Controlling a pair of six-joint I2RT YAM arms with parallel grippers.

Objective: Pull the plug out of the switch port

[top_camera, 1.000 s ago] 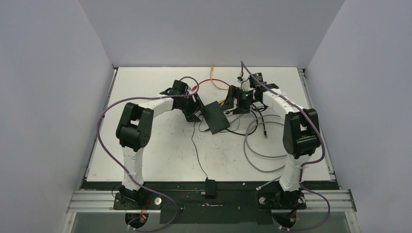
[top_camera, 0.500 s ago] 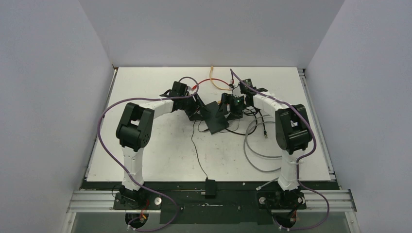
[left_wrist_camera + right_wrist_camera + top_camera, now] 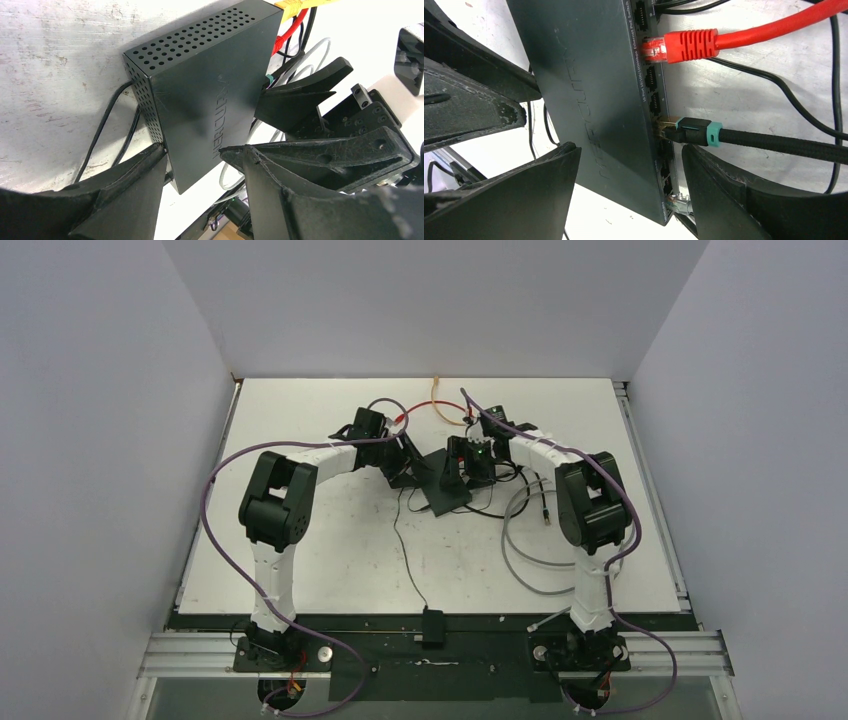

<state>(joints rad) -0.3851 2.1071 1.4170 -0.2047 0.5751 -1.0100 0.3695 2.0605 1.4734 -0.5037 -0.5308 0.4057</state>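
The switch (image 3: 446,492) is a flat matte-black box, tilted up at the table's middle. My left gripper (image 3: 416,472) closes on its near corner: in the left wrist view one finger (image 3: 125,190) touches the perforated side of the switch (image 3: 200,85) and the other finger (image 3: 310,165) rests on the top face. My right gripper (image 3: 629,149) is open and straddles the port edge of the switch (image 3: 589,100). A red plug (image 3: 684,46), a black plug with a teal ring (image 3: 691,131) and a clear plug (image 3: 679,202) sit in ports. The clear plug is beside my right finger (image 3: 744,200).
Grey cable loops (image 3: 520,540) lie right of the switch, with an orange cable (image 3: 438,398) and a red cable (image 3: 445,408) behind it. A thin black wire runs to a small black block (image 3: 433,625) at the near edge. A yellow plug (image 3: 295,5) shows in the left wrist view.
My right arm has swung left and its gripper has come over the switch's port edge. The switch has not moved. The left arm has barely moved.
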